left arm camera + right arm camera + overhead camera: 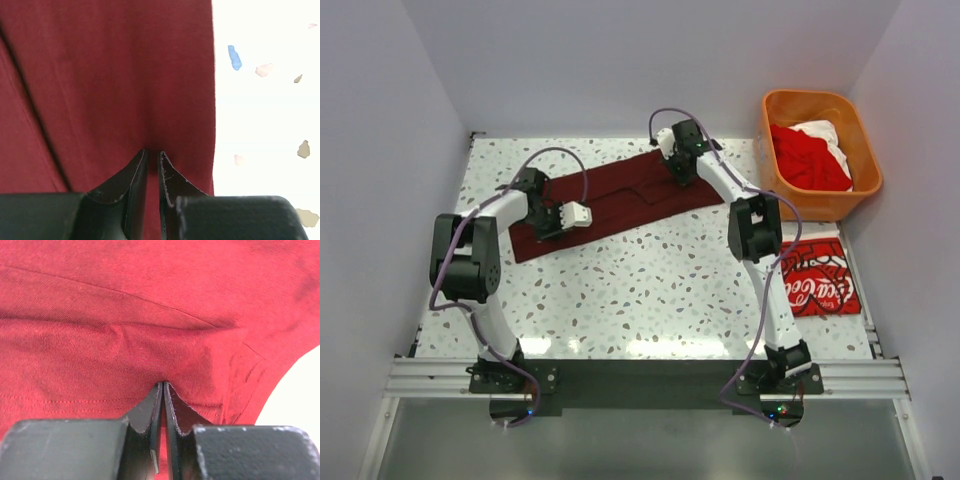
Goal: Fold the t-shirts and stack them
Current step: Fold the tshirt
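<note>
The dark maroon t-shirt lies as a long folded strip across the far half of the table. My left gripper is closing on its left end; in the left wrist view the fingertips are slightly apart over maroon cloth near its edge. My right gripper is shut on the strip's right end; in the right wrist view the jaws pinch cloth by a stitched hem. A folded red Coca-Cola t-shirt lies at the right edge. Further red and white t-shirts lie in the basket.
An orange plastic basket stands at the back right corner. White walls close in the table at the left, back and right. The speckled tabletop lies bare between the strip and the arm bases.
</note>
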